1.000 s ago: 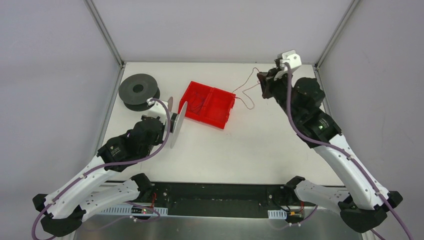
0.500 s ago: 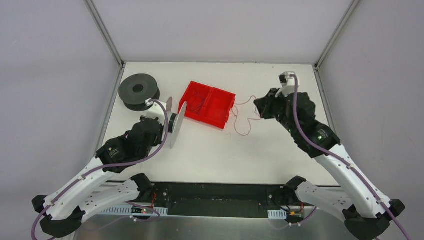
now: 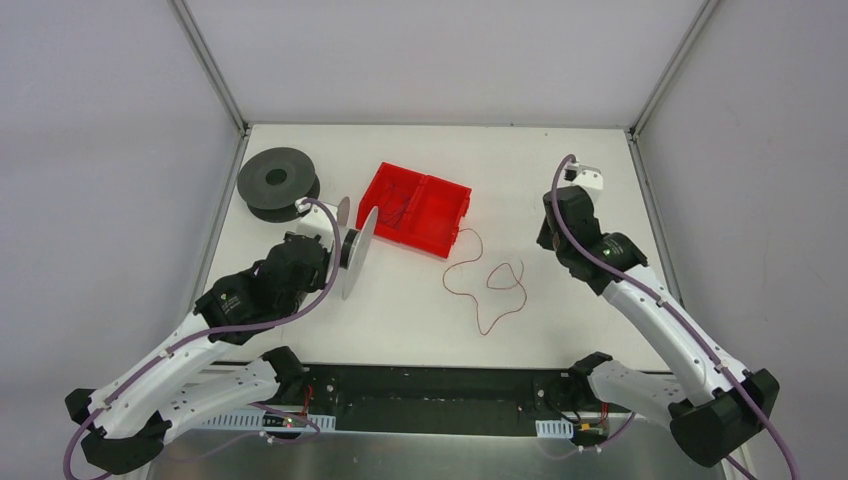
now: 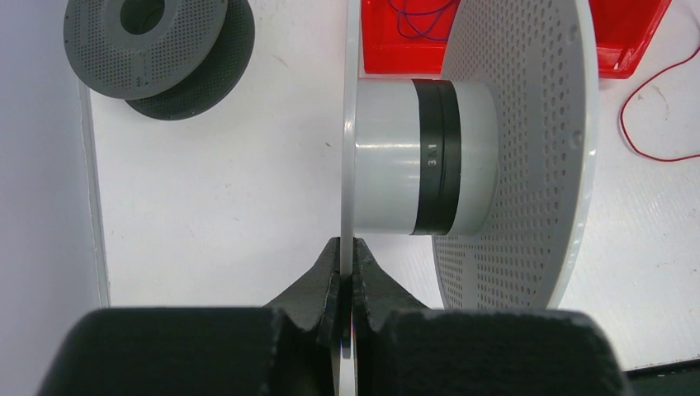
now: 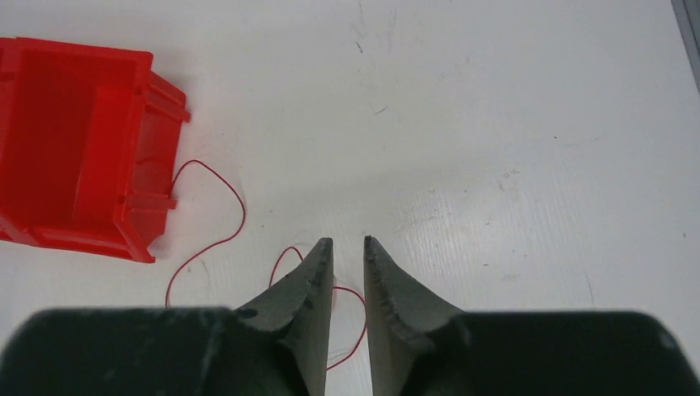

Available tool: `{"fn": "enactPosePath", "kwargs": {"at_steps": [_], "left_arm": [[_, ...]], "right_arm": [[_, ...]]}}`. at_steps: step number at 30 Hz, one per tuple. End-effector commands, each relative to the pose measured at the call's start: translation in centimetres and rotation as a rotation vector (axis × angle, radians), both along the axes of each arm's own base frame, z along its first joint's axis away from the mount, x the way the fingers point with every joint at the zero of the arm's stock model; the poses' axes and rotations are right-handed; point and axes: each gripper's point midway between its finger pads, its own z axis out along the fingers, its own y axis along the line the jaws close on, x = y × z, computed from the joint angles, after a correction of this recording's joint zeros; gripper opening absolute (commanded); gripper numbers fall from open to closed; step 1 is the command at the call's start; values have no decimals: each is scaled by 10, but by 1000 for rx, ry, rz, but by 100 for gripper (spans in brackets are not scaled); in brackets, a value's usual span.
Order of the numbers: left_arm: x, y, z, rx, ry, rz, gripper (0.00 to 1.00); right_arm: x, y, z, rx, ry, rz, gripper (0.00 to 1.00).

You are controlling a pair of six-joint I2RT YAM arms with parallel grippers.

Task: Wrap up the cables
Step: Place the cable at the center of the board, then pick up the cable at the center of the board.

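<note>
At the upper left of the top view a dark grey spool (image 3: 278, 182) lies flat on the table (image 3: 560, 320), well apart from the work. Just below it, the left pincer (image 4: 347, 247) is pressed together on the thin near flange of the white spool (image 4: 413, 157), holding it on edge with its hub pointing sideways across the frame, towards the red bin (image 3: 415, 208). A few dark cables (image 4: 417, 16) sit curled in that bin. The loose red cable (image 3: 490, 285) lies on the table at lower centre, between the two arms. One end is close to the bin's right corner, and from there it runs down and rightwards before turning back up into a small loop. The right pincer (image 5: 348, 243) hovers at the right of centre, its jaws slightly spread with nothing between them. In its own view the cable passes under the fingertips and curls off to the left. The cable's loop is nearer this arm than the left one, so the free right pincer seems better placed to pick it up, reaching down and leftwards towards the loop.
</note>
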Motion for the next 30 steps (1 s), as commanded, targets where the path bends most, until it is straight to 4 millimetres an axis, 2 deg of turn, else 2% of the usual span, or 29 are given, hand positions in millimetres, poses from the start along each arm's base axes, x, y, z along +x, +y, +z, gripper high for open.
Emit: {"fn": "enactPosePath", "kwargs": {"at_steps": [1, 3, 4, 5, 8, 10, 14, 16, 20, 22, 24, 30], "left_arm": [[7, -5, 21, -83, -72, 12, 0], [7, -6, 20, -79, -69, 8, 0], [7, -6, 20, -79, -68, 7, 0], [7, -7, 19, -76, -65, 6, 0], [7, -7, 19, -76, -64, 5, 0], [7, -7, 18, -75, -64, 4, 0], [7, -8, 18, -74, -62, 2, 0], [7, -9, 18, -73, -58, -3, 0], [6, -10, 17, -76, -55, -10, 0], [6, -10, 17, -78, -56, -11, 0], [6, -11, 17, -77, -53, -16, 0], [6, -14, 15, -78, -43, -27, 0]], "right_arm": [[6, 16, 26, 91, -52, 39, 24], [6, 47, 19, 202, -69, 166, 27], [9, 57, 15, 248, -82, 189, 28], [10, 58, 7, 272, -76, 165, 29], [12, 43, -21, 304, -28, -30, 35], [5, 42, -38, 366, 18, -127, 37], [-15, 27, -71, 502, 64, -402, 35], [-21, 24, -82, 537, 62, -451, 36], [-25, 12, -88, 488, 18, -426, 39], [-24, 13, -88, 479, -12, -364, 40], [-25, 16, -98, 483, -19, -319, 40], [-32, 17, -113, 477, -13, -275, 43]]}}
